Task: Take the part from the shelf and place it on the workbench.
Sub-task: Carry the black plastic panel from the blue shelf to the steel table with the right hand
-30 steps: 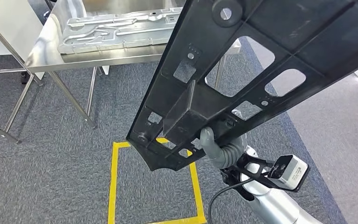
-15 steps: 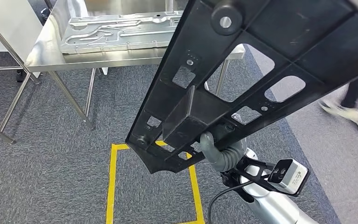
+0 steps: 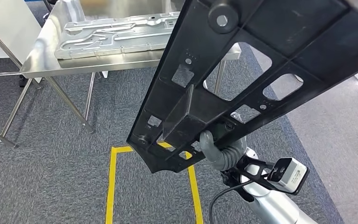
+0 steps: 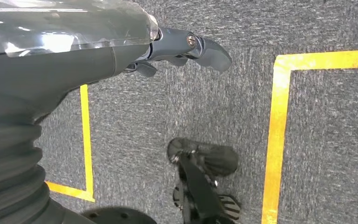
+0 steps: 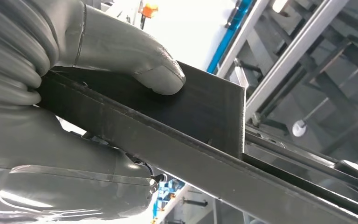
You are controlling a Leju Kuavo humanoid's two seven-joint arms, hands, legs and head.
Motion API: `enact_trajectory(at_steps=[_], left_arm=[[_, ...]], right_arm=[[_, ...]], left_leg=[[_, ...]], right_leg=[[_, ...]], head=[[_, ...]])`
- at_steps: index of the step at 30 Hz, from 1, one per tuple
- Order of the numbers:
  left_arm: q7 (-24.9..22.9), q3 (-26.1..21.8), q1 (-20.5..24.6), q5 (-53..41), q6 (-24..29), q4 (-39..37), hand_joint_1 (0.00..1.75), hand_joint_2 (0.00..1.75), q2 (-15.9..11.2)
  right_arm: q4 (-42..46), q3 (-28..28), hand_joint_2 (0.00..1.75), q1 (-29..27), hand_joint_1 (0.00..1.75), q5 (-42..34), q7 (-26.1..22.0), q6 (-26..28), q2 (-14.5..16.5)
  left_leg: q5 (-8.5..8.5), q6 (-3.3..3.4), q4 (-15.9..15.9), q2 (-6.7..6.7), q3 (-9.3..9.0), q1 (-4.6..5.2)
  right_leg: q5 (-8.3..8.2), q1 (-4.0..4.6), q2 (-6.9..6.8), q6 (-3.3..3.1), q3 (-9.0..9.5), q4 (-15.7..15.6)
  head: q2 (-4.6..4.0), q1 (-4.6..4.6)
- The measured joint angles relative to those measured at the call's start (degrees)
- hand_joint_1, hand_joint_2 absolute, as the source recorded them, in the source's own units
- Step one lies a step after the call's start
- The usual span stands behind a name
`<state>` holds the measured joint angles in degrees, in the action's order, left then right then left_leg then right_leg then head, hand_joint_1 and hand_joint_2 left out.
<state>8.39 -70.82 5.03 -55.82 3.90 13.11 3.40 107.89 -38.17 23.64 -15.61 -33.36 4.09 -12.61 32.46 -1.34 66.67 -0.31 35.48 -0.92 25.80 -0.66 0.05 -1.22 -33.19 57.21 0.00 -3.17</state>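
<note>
Black part (image 3: 242,70) is gripped by right hand (image 3: 214,144) at frame centre; left hand (image 4: 177,49) hangs empty, fingers apart; steel surface (image 3: 42,56) upper left.

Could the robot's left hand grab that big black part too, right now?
Probably not as it stands: the left hand hangs low over the carpet, holding nothing, while the black part is held up by the right hand.

A grey embossed metal panel (image 3: 116,33) lay flat on the steel table, near its front edge. Yellow floor tape (image 3: 110,186) marked out a rectangle on the grey carpet (image 3: 42,177). A paler floor strip (image 3: 340,140) ran alongside the carpet.
</note>
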Motion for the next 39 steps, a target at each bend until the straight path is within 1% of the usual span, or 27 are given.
enact_trajectory(at_steps=[1, 2, 3, 4, 6, 7, 9, 12, 14, 16, 17, 18, 20, 21, 23, 24, 25, 28, 29, 30, 32, 33, 34, 35, 36, 38, 39], left_arm=[[0.0, 0.0, 0.0, 0.0, 0.0, 0.0, 0.0, 1.75, 0.0], [-0.1, 0.0, -0.1, 0.0, 0.0, 0.0, 0.0, 1.75, 0.0], [-0.1, 0.0, -0.1, 0.0, 0.0, 0.0, 0.0, 1.75, 0.0], [-0.1, 0.0, -0.2, 0.0, 0.0, 0.0, 0.0, 1.75, 0.0], [-0.1, 0.0, -0.2, 0.0, 0.0, 0.0, 0.0, 1.75, 0.0], [-0.1, 0.0, -0.1, 0.0, 0.0, 0.0, 0.0, 1.75, 0.0], [0.0, 0.0, -0.1, 0.0, 0.1, 0.0, 0.0, 1.75, -0.1], [0.0, 0.0, -0.1, 0.2, 0.1, 0.0, 0.0, 1.75, -0.1], [0.0, 0.0, -0.1, 0.3, 0.2, 0.0, 0.0, 1.75, 0.0], [0.0, 0.0, 0.0, 0.4, 0.2, 0.0, 0.0, 1.75, 0.0], [0.0, 0.0, -0.1, 0.4, 0.2, 0.0, 0.0, 1.75, 0.0], [0.0, 0.0, -0.1, 0.4, 0.2, 0.0, 0.0, 1.75, 0.0], [-0.1, -0.1, -0.2, 0.5, 0.2, 0.0, 0.0, 1.75, 0.0], [-0.1, -0.1, -0.2, 0.5, 0.2, 0.0, 0.0, 1.75, 0.1], [-0.1, -0.1, -0.2, 0.5, 0.2, 0.0, 0.0, 1.75, 0.1], [0.0, -0.1, -0.1, 0.5, 0.2, 0.0, 0.0, 1.75, 0.1], [0.0, -0.2, -0.1, 0.5, 0.2, 0.0, 0.0, 1.75, 0.1], [0.0, -0.2, 0.1, 0.5, 0.2, 0.0, 0.0, 1.75, 0.1], [0.0, -0.2, 0.1, 0.5, 0.2, 0.0, 0.0, 1.75, 0.1], [0.0, -0.2, 0.2, 0.5, 0.2, 0.0, 0.0, 1.75, 0.1], [0.0, -0.3, 0.1, 0.5, 0.2, 0.0, 0.0, 1.75, 0.1], [0.0, -0.3, 0.1, 0.5, 0.2, 0.0, 0.0, 1.75, 0.1], [0.0, -0.3, -0.1, 0.5, 0.2, 0.0, 0.0, 1.75, 0.1], [0.0, -0.3, -0.2, 0.5, 0.2, 0.0, 0.0, 1.75, 0.1], [0.0, -0.3, -0.2, 0.5, 0.2, 0.0, 0.0, 1.75, 0.1], [0.0, -0.3, -0.3, 0.5, 0.3, 0.0, 0.0, 1.75, 0.1], [0.1, -0.3, -0.4, 0.6, 0.4, 0.0, 0.0, 1.75, 0.1]], right_arm=[[0.0, 0.0, 1.75, -0.1, 1.75, 0.0, 0.1, 0.0, 0.1], [0.0, 0.0, 1.75, -0.1, 1.75, 0.0, 0.1, 0.0, 0.1], [0.0, 0.0, 1.75, -0.2, 1.75, 0.0, 0.1, 0.0, 0.1], [0.0, -0.1, 1.75, -0.3, 1.75, 0.0, 0.1, 0.0, 0.1], [0.0, -0.1, 1.75, -0.3, 1.75, 0.0, 0.2, 0.0, 0.2], [0.0, -0.1, 1.75, -0.3, 1.75, 0.1, 0.2, 0.0, 0.3], [0.0, -0.1, 1.75, -0.3, 1.75, 0.3, 0.2, 0.0, 0.4], [0.0, -0.1, 1.75, -0.3, 1.75, 0.5, 0.1, -0.1, 0.5], [0.0, 0.0, 1.75, -0.3, 1.75, 0.6, 0.0, -0.2, 0.5], [-0.1, 0.0, 1.75, -0.5, 1.75, 0.7, -0.2, -0.2, 0.5], [-0.2, 0.0, 1.75, -0.6, 1.75, 0.7, -0.2, -0.3, 0.5], [-0.4, 0.0, 1.75, -0.6, 1.75, 0.7, -0.3, -0.4, 0.5], [-0.5, 0.0, 1.75, -0.6, 1.75, 0.6, -0.3, -0.6, 0.5], [-0.5, 0.0, 1.75, -0.6, 1.75, 0.6, -0.3, -0.7, 0.5], [-0.6, 0.0, 1.75, -0.5, 1.75, 0.6, -0.3, -0.8, 0.5], [-0.6, 0.0, 1.75, -0.4, 1.75, 0.5, -0.4, -0.9, 0.5], [-0.7, 0.0, 1.75, -0.3, 1.75, 0.5, -0.4, -0.9, 0.5], [-0.7, 0.2, 1.75, -0.2, 1.75, 0.4, -0.4, -0.9, 0.6], [-0.7, 0.2, 1.75, -0.2, 1.75, 0.4, -0.4, -0.9, 0.6], [-0.7, 0.2, 1.75, -0.1, 1.75, 0.3, -0.4, -1.0, 0.6], [-0.9, 0.2, 1.75, 0.0, 1.75, 0.2, -0.4, -1.0, 0.6], [-1.0, 0.2, 1.75, -0.1, 1.75, 0.2, -0.4, -1.0, 0.6], [-1.0, 0.2, 1.75, -0.1, 1.75, 0.1, -0.4, -1.0, 0.6], [-1.1, 0.2, 1.75, -0.2, 1.75, 0.1, -0.4, -1.0, 0.6], [-1.1, 0.2, 1.75, -0.2, 1.75, 0.1, -0.4, -1.0, 0.6], [-1.2, 0.2, 1.75, -0.4, 1.75, 0.1, -0.6, -1.0, 0.6], [-1.2, 0.2, 1.75, -0.4, 1.75, 0.2, -0.8, -1.0, 0.6]], left_leg=[[1.56, -0.11, 4.1, 0.0, 2.23, -0.03], [2.19, -0.15, 7.0, 0.01, 3.97, -0.03], [1.53, -0.1, 7.6, 0.01, 4.7, -0.03], [-0.29, 0.05, 5.8, 0.01, 4.18, -0.02], [-4.9, 0.65, -2.3, 0.0, 0.76, 0.11], [-6.24, 0.99, -5.7, 0.0, -0.8, 0.26], [-6.67, 1.55, -8.6, -0.02, -2.12, 0.63], [-6.55, 2.39, -9.3, 0.0, -2.59, 0.47], [-6.45, 3.03, -9.8, 0.03, -3.28, 0.14], [-6.07, 3.27, -9.8, 0.03, -3.66, 0.17], [-5.84, 3.27, -9.8, 0.02, -3.87, 0.18], [-5.57, 3.2, -9.8, -0.01, -4.16, 0.17], [-5.02, 3.01, -9.8, -0.09, -4.91, 0.15], [-4.69, 2.87, -9.8, -0.13, -5.38, 0.14], [-3.98, 2.41, -9.7, -0.16, -5.92, 0.24], [-3.63, 2.1, -9.7, -0.16, -6.12, 0.32], [-3.36, 1.78, -9.8, -0.14, -6.18, 0.4], [-2.59, 0.8, -9.7, -0.02, -6.74, 0.33], [-1.84, 0.53, -8.3, 0.02, -6.31, 0.27], [-0.62, 0.31, -5.6, 0.04, -5.06, 0.22], [2.41, 0.1, 2.6, 0.06, -0.38, 0.19], [3.42, 0.05, 6.1, 0.06, 1.85, 0.18], [3.61, 0.05, 8.3, 0.06, 3.57, 0.19], [2.67, 0.12, 8.6, 0.06, 4.39, 0.19], [0.63, 0.29, 6.9, 0.06, 4.28, 0.21], [-4.98, 0.95, -0.7, 0.05, 2.11, 0.33], [-6.86, 1.31, -4.5, 0.05, 0.71, 0.5]], right_leg=[[0.13, 0.11, -0.01, -0.14, 0.11, 0.0], [0.28, 0.22, 0.02, -0.22, 0.23, 0.0], [0.46, 0.32, 0.06, -0.23, 0.43, 0.0], [0.66, 0.39, 0.12, -0.19, 0.73, 0.0], [1.2, 0.54, 0.19, 0.02, 1.52, 0.0], [1.43, 0.63, 0.23, 0.22, 1.76, 0.1], [1.73, 0.7, 0.27, 0.76, 1.87, 0.1], [2.35, 0.56, 0.24, 1.69, 1.83, 0.6], [4.57, 0.45, 0.22, 2.23, -0.33, 5.2], [7.51, 0.22, 0.22, 2.59, -5.0, 13.2], [8.05, 0.07, 0.2, 2.75, -7.12, 16.2], [7.3, -0.04, 0.18, 2.85, -8.15, 17.0], [3.76, -0.23, 0.09, 2.88, -7.57, 13.8], [1.37, -0.27, 0.02, 2.81, -6.13, 10.2], [-1.2, -0.16, -0.11, 2.51, -3.42, 4.1], [-1.82, -0.07, -0.13, 2.28, -2.42, 1.8], [-1.53, 0.05, -0.09, 2.01, -2.07, 1.1], [-0.9, 0.04, 0.15, 0.96, -1.49, 0.6], [-0.71, -0.04, 0.14, 0.58, -1.08, 0.4], [-0.48, -0.12, 0.1, 0.26, -0.61, 0.2], [0.19, 0.02, 0.02, -0.12, 0.08, 0.2], [0.48, 0.1, 0.04, -0.18, 0.37, 0.2], [0.77, 0.16, 0.08, -0.21, 0.68, 0.2], [1.09, 0.22, 0.14, -0.21, 1.09, 0.2], [1.48, 0.27, 0.2, -0.17, 1.65, 0.2], [2.48, 0.38, 0.26, 0.01, 3.02, 0.1], [2.98, 0.48, 0.3, 0.21, 3.54, 0.1]], head=[[0.0, 0.0], [0.0, 0.0], [0.0, 0.0], [0.0, 0.0], [0.0, 0.01], [0.0, 0.01], [0.0, 0.02], [0.0, 0.01], [0.0, 0.02], [0.0, 0.02], [0.0, 0.02], [0.0, 0.02], [0.0, 0.02], [0.0, 0.02], [0.0, 0.02], [0.0, 0.02], [0.0, 0.02], [0.0, 0.02], [0.0, 0.01], [0.0, 0.01], [0.0, 0.0], [0.0, 0.0], [0.0, 0.0], [0.0, 0.0], [0.0, 0.0], [0.0, 0.01], [0.0, 0.01]])
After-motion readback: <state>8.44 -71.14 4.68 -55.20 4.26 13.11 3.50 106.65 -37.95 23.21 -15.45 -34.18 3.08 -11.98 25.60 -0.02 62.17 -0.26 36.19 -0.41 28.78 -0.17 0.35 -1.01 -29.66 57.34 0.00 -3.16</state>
